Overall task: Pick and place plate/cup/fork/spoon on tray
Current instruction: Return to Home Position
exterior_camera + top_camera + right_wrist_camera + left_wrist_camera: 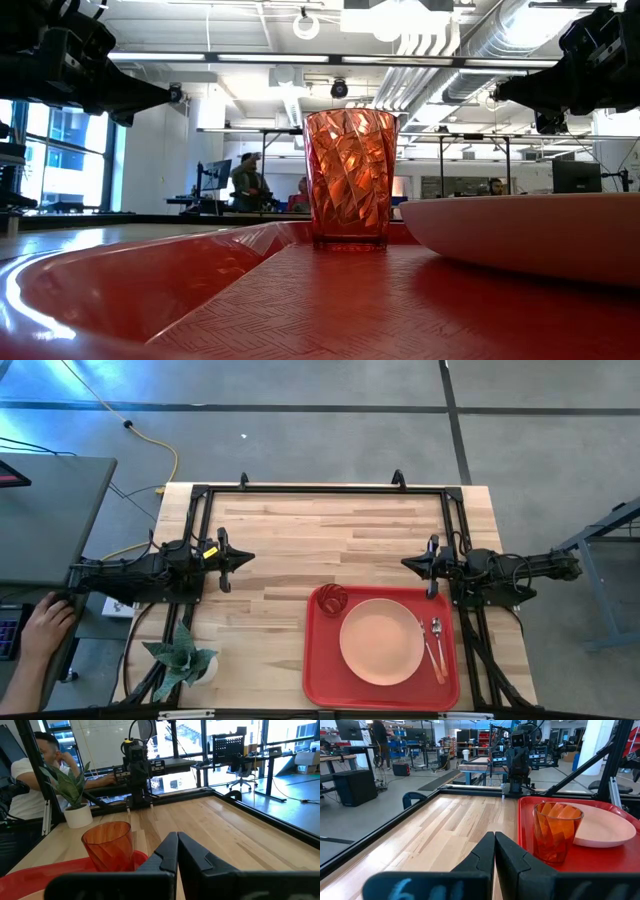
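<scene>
The plate (382, 641) lies flat in the middle of the tray (325, 670). It looks like light, stiff plastic, and its shallow raised rim is the one place to pinch it. The cup (333, 599) stands upright in the tray corner nearest the counter's centre, just beside the plate. Its thin faceted wall is probably light and easy to tip, so a hold across the wall at mid-height would suit it better than one at the lip. The fork (424, 632) and the spoon (437, 628) lie side by side between the plate and the tray's rim on the right arm's side, the spoon the nearer to that rim. Both are slim and low, with smooth metal ends likely to slip, so the orange handles are where to take them. The tray sits in the corner of the counter (320, 550) on the right arm's side, along the edge where a potted plant (180, 655) stands. All four things appear placed. The left jaws, at the counter's left edge, and the right jaws, at its right edge beside the tray, are pressed together on nothing
</scene>
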